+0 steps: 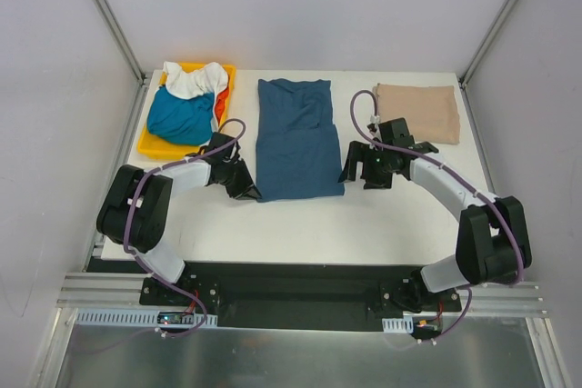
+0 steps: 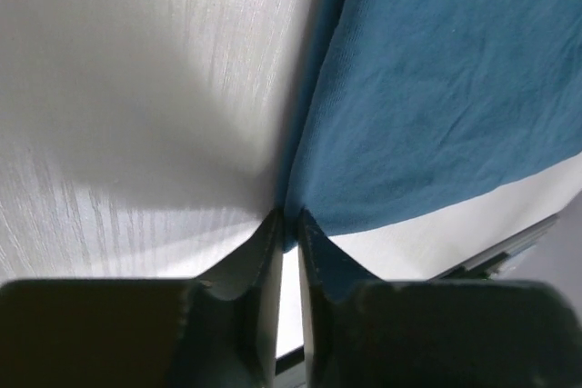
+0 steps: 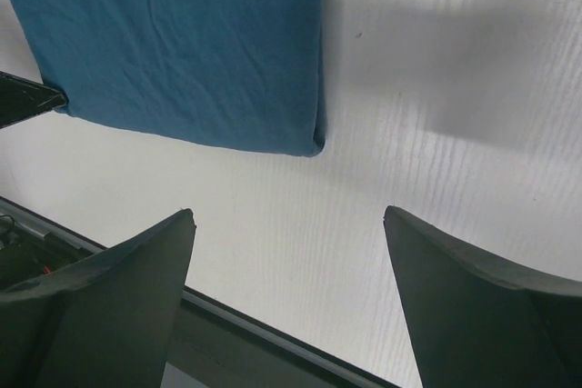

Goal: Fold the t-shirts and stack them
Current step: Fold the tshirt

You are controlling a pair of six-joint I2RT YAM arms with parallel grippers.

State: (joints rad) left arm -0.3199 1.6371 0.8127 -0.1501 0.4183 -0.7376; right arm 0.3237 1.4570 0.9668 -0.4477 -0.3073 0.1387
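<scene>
A petrol blue t-shirt [image 1: 296, 138] lies folded into a long strip in the middle of the table. My left gripper [image 1: 247, 190] is at its near left corner. In the left wrist view the gripper [image 2: 289, 220] is shut on that corner of the shirt [image 2: 436, 88]. My right gripper [image 1: 359, 174] is open and empty just right of the shirt's near right corner. In the right wrist view the gripper [image 3: 289, 215] hovers over bare table, with the shirt [image 3: 182, 43] ahead and to the left. A folded beige-tan t-shirt [image 1: 418, 113] lies at the back right.
A yellow tray [image 1: 150, 144] at the back left holds a crumpled teal t-shirt [image 1: 182, 115], a white one [image 1: 193, 79] and a bit of orange-red one [image 1: 221, 102]. The table's near edge and a black rail run close behind both grippers.
</scene>
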